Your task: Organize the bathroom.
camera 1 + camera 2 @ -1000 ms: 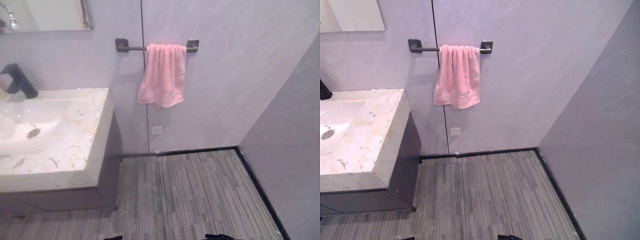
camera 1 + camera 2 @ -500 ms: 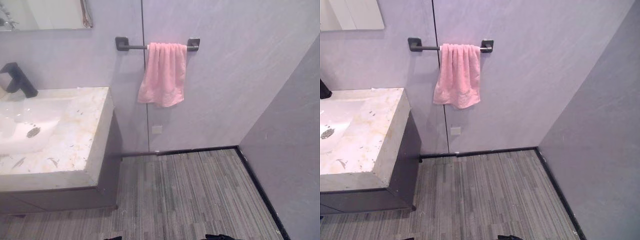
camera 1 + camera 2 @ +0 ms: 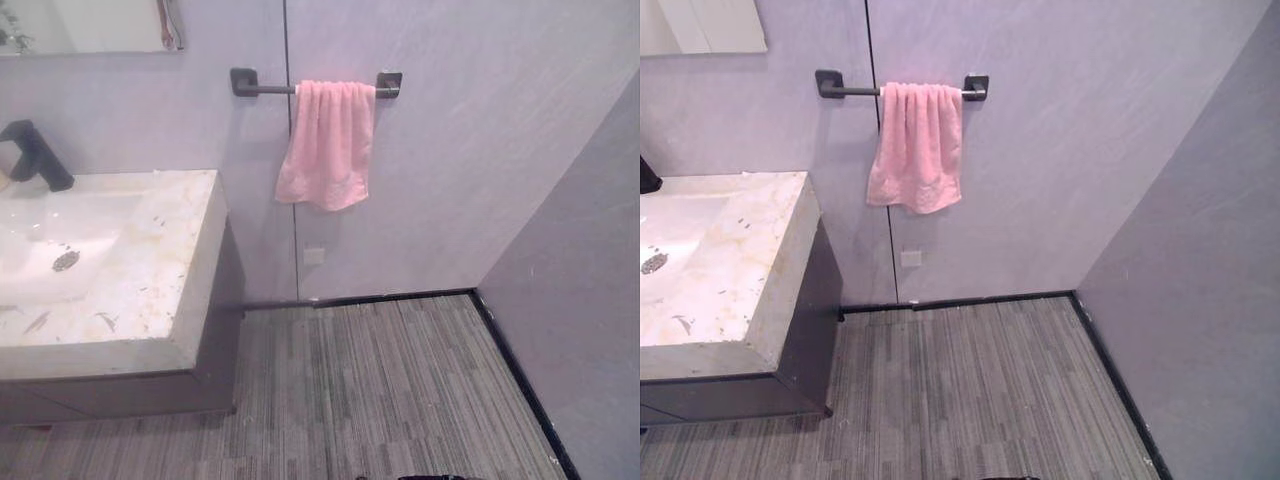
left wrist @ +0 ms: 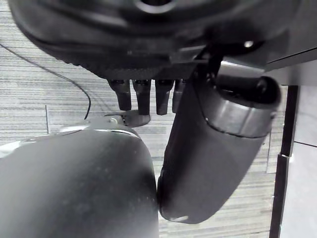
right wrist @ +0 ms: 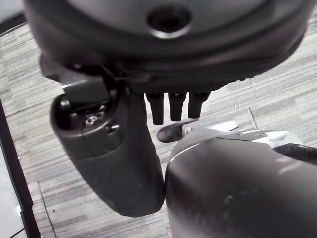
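A pink towel (image 3: 330, 145) hangs folded over the right end of a dark bar (image 3: 265, 90) on the back wall. To its left stands a marble vanity (image 3: 170, 270) with a white basin (image 3: 40, 250) and a black faucet (image 3: 35, 155). My left hand (image 4: 213, 148) hangs low above the striped floor, its fingers (image 4: 143, 96) straight and holding nothing. My right hand (image 5: 114, 158) hangs the same way, fingers (image 5: 171, 106) straight and empty. Both hands are far from the towel and the vanity.
A mirror (image 3: 90, 25) is mounted above the basin. A grey side wall (image 3: 590, 300) closes the room on the right, with a dark skirting (image 3: 520, 380) along its foot. Striped grey floor (image 3: 380, 390) lies between the vanity and that wall.
The whole picture has slid slightly upward, so the camera has moved. Towel, bar and vanity keep their places relative to each other.
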Motion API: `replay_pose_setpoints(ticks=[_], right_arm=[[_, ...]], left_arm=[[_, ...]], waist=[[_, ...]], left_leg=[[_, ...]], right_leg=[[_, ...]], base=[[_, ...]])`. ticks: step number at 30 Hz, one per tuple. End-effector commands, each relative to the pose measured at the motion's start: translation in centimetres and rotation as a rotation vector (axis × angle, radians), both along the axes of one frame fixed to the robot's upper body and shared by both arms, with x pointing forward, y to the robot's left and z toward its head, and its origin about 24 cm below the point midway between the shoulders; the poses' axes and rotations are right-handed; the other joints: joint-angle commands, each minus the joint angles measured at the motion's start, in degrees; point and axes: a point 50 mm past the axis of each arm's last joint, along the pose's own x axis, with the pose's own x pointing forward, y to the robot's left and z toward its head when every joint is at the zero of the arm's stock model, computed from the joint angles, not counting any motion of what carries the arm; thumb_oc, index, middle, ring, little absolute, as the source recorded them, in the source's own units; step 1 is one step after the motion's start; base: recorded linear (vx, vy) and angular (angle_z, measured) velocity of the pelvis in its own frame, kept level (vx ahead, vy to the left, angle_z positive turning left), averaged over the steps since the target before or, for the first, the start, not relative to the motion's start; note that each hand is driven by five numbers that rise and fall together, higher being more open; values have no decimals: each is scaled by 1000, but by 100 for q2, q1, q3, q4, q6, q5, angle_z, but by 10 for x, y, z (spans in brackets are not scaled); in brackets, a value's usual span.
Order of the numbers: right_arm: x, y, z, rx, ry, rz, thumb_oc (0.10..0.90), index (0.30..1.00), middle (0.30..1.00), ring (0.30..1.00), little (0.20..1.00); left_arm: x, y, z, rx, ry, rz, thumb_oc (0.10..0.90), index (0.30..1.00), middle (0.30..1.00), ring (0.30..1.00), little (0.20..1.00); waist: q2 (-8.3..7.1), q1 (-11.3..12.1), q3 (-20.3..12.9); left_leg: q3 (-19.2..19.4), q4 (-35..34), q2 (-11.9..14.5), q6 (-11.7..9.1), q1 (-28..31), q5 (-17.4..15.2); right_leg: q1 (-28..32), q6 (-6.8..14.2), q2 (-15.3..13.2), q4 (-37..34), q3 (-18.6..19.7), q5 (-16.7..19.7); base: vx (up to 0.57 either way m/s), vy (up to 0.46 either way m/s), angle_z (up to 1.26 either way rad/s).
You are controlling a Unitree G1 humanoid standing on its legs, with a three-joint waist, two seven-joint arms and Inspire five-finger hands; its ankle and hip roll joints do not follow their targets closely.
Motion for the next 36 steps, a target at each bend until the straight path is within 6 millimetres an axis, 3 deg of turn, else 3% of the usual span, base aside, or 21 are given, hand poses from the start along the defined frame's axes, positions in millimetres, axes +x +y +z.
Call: replay_pose_setpoints(ticks=[1, 6, 11, 12, 13, 14, 15, 17, 18, 19, 20, 22, 23, 28, 31, 33, 34, 36], right_arm=[[-55, -4, -9, -51, 254, 92, 800, 900, 900, 900, 900], [-55, -6, -9, -85, 255, 89, 800, 900, 900, 900, 900], [-49, -11, -8, -104, 223, 79, 800, 900, 900, 900, 900], [-47, -14, -7, -108, 204, 89, 800, 900, 900, 900, 900], [-47, -15, -7, -110, 198, 91, 800, 900, 900, 900, 900], [-47, -19, -6, -112, 183, 87, 800, 900, 900, 900, 900], [-47, -19, -6, -111, 183, 83, 800, 900, 900, 900, 900], [-48, -22, -5, -105, 189, 80, 800, 900, 900, 900, 900], [-51, -24, -5, -100, 202, 86, 800, 900, 900, 900, 900], [-53, -25, -5, -98, 207, 85, 800, 900, 900, 900, 900], [-56, -27, -5, -91, 207, 83, 800, 900, 900, 900, 900], [-61, -28, -5, -80, 213, 83, 800, 900, 900, 900, 900], [-71, -26, -7, -56, 238, 84, 800, 900, 900, 900, 900], [-98, -18, -9, 20, 325, 84, 800, 900, 900, 900, 900], [-102, -19, -9, 16, 345, 169, 800, 900, 900, 900, 900], [-92, -18, -10, -8, 302, 164, 800, 900, 900, 900, 900], [-89, -19, -9, -34, 314, 178, 800, 900, 900, 900, 900], [-90, -22, -9, -60, 326, 265, 800, 900, 900, 900, 900]], left_arm=[[13, -5, 0, -19, -15, 24, 800, 900, 900, 900, 900], [11, -3, 0, -10, -3, 15, 800, 900, 900, 900, 900], [9, -2, 0, 12, 19, 6, 800, 900, 900, 900, 900], [10, -1, 0, 28, 25, 6, 800, 900, 900, 900, 900], [9, -1, -1, 34, 30, 2, 800, 900, 900, 900, 900], [11, 1, 0, 58, 36, -14, 800, 900, 900, 900, 900], [11, 2, 0, 62, 38, -15, 800, 900, 900, 900, 900], [12, 2, 0, 68, 42, -4, 800, 900, 900, 900, 900], [11, 2, 0, 67, 44, -1, 800, 900, 900, 900, 900], [11, 1, 0, 68, 45, -1, 800, 900, 900, 900, 900], [13, 0, 0, 68, 32, -3, 800, 900, 900, 900, 900], [15, -1, 1, 67, 23, 2, 800, 900, 900, 900, 900], [16, 1, 1, 66, 13, 13, 800, 900, 900, 900, 900], [10, 3, 1, 59, 30, 38, 800, 900, 900, 900, 900], [3, -3, -2, 25, 61, 71, 800, 900, 900, 900, 900], [2, -8, -3, 1, 71, -10, 800, 900, 900, 900, 900], [-2, -11, -4, -16, 77, 49, 800, 900, 900, 900, 900], [-1, -10, -4, -7, 83, 42, 800, 900, 900, 900, 900]], waist=[[371, -9, 83], [365, -11, 94], [398, -35, 194], [452, -76, 296], [457, -84, 314], [510, -171, 467], [508, -185, 492], [487, -252, 567], [442, -346, 607], [440, -375, 625], [306, -483, 739], [279, -572, 842], [210, -639, 979], [184, -725, 1213], [447, -826, 1242], [675, -929, 1216], [688, -956, 1155], [830, -985, 1013]], left_leg=[[80, 59, -181, 140, -86, -277], [154, 162, -203, 181, -100, -357], [225, 552, -199, 267, -241, -510], [308, 708, -162, 338, -290, -602], [327, 736, -161, 355, -304, -624], [391, 958, -131, 411, -313, -736], [408, 1026, -140, 421, -326, -765], [439, 1277, -211, 426, -344, -873], [447, 1509, -364, 396, -342, -1013], [438, 1557, -389, 391, -336, -1052], [442, 1914, -637, 441, -403, -1363], [429, 2196, -718, 464, -441, -1601], [461, 2568, -774, 500, -451, -1884], [542, 3471, -557, 589, -495, -2479], [516, 3807, -270, 351, -404, -2140], [646, 3730, 10, 284, -241, -2032], [787, 3747, 43, 262, -266, -1788], [546, 3738, 171, 10, -208, -974]], right_leg=[[-364, 446, 42, 952, -332, -545], [-408, 492, -34, 1116, -290, -600], [-648, 529, -177, 1763, -114, -702], [-988, 494, -271, 2671, 25, -486], [-1096, 481, -297, 2849, 69, -412], [-1565, 379, -304, 3676, 227, -55], [-1660, 365, -320, 3710, 249, 24], [-1828, 341, -383, 3310, 278, 310], [-1831, 362, -397, 2373, 285, 416], [-1815, 369, -395, 2179, 274, 430], [-2052, 566, -436, 1209, 358, 794], [-2088, 657, -435, 616, 421, 925], [-2122, 693, -528, 43, 363, 1034], [-2280, 709, -720, 400, 257, 946], [-2386, 654, -554, 1119, 496, 623], [-2540, 581, -457, 1801, 458, 426], [-2511, 476, -374, 1869, 441, 404], [-2306, 286, -175, 1902, 482, 167]], base=[[41, 74, -2], [40, 64, -2], [45, 77, -12], [31, 40, -36], [45, 60, -50], [33, 23, -46], [66, 5, -34], [138, -52, -4], [197, -87, 1], [288, -175, -2], [236, -174, -7], [279, -231, -7], [366, -353, 3], [427, -484, 35], [514, -555, 68], [479, -486, 25], [520, -557, -21], [455, -598, 18]])
